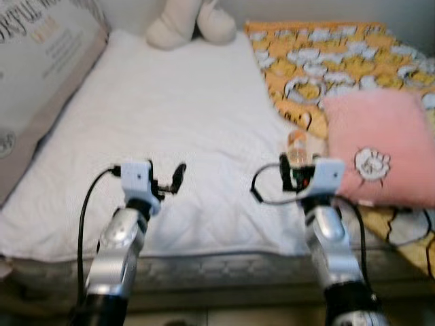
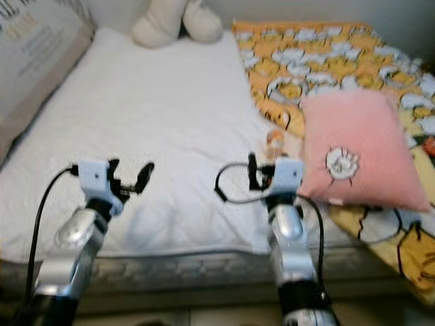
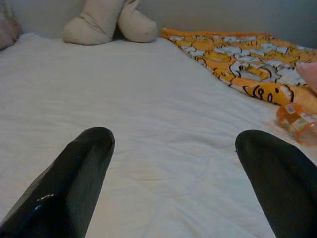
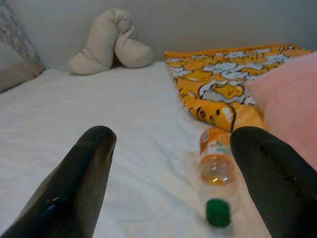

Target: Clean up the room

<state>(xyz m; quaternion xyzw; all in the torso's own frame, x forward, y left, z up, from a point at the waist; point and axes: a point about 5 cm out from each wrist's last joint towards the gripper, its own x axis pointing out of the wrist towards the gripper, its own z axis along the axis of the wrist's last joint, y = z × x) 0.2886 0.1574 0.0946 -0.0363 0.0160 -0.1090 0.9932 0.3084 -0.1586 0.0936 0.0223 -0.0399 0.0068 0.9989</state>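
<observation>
A clear plastic bottle (image 4: 216,173) with an orange label and a green cap lies on its side on the white bed sheet (image 1: 177,115). It rests beside the pink pillow (image 1: 380,146) and the edge of the yellow patterned blanket (image 1: 340,54). My right gripper (image 4: 173,135) is open and hovers just short of the bottle, whose cap points toward it. In the left eye view the bottle (image 1: 297,144) shows right behind that gripper (image 1: 292,171). My left gripper (image 1: 166,178) is open over bare sheet, well to the left of the bottle (image 3: 297,121).
A cream plush shape (image 1: 190,24) lies at the far end of the bed. A large printed pillow (image 1: 41,61) leans along the left side. The mattress's front edge (image 1: 217,268) runs just below both arms. Bare sheet lies between the grippers.
</observation>
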